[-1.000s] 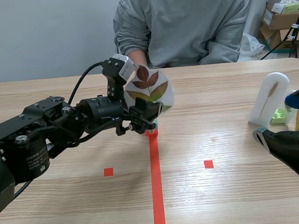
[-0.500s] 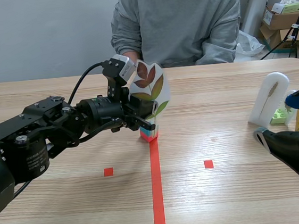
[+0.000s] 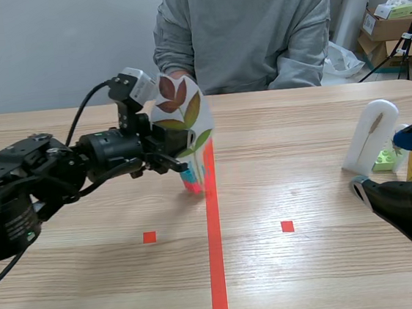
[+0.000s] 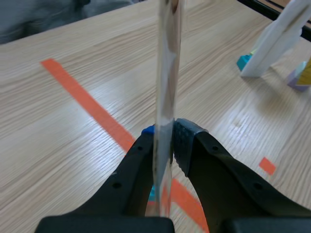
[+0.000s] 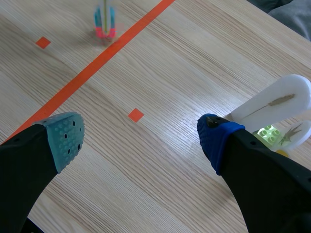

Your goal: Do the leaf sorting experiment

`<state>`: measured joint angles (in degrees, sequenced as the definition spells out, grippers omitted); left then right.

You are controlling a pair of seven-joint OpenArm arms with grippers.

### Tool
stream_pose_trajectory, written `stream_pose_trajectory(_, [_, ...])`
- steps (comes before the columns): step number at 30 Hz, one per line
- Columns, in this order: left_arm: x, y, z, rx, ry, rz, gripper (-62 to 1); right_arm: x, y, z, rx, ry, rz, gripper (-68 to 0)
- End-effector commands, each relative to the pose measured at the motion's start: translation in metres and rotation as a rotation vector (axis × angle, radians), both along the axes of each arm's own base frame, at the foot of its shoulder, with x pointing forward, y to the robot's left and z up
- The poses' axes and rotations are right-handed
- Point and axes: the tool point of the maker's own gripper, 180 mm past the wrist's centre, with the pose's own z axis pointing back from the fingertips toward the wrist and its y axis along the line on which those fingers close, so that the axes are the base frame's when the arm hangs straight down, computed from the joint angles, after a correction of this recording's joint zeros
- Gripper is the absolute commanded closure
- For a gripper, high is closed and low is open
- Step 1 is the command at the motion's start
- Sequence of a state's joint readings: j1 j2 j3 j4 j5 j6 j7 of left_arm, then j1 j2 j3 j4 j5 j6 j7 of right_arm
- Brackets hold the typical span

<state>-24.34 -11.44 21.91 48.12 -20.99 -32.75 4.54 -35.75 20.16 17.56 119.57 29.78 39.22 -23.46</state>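
Observation:
A clear laminated card with red and green leaves (image 3: 180, 116) stands upright in a small pink and blue block (image 3: 192, 179), just left of the orange tape line. My left gripper (image 3: 173, 161) is shut on the card's lower part. In the left wrist view the card (image 4: 166, 73) shows edge-on, pressed between my left gripper's (image 4: 167, 141) pads. My right gripper (image 3: 379, 164) hangs open at the table's right edge, holding nothing. The right wrist view shows my right gripper (image 5: 138, 135) wide open, with the leaf card (image 5: 104, 22) far ahead.
A white card with a dried grass sprig (image 3: 372, 135) stands in a green block (image 3: 386, 159) at the right, close to my right gripper. A person in a grey sweater (image 3: 251, 24) sits across the table. Cardboard boxes (image 3: 392, 28) stand behind at the right.
My left gripper has carried the leaf card and its block leftward, from over the tape line to just left of it, and the arm has drawn back to the left.

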Motion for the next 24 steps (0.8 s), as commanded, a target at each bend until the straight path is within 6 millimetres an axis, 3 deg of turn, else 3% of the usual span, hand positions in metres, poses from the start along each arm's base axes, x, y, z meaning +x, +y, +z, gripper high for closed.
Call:
stream_pose_trajectory(1, [0.001, 0.014, 0.021, -0.026, -0.058, 0.028, -4.0, 0.004, -0.002, 0.006, 0.001, -0.026, -0.005, -47.7])
stream_pose_trajectory(4, [-0.001, 0.041, 0.035, -0.032, -0.099, 0.095, -4.0, 0.005, -0.001, 0.007, 0.003, -0.028, -0.005, -47.7])
stream_pose_trajectory(10, [0.005, 0.115, 0.047, -0.072, -0.137, 0.321, -4.0, 0.005, -0.001, 0.007, 0.003, -0.029, -0.005, -47.7])
stream_pose_trajectory(16, [0.023, 0.19, 0.048, -0.003, -0.172, 0.593, -4.0, 0.005, -0.001, 0.007, 0.004, -0.029, -0.005, -47.7])
stream_pose_trajectory(24, [0.053, 0.258, 0.044, 0.082, -0.194, 0.791, -4.0, 0.005, -0.001, 0.007, 0.004, -0.029, -0.005, -47.7])
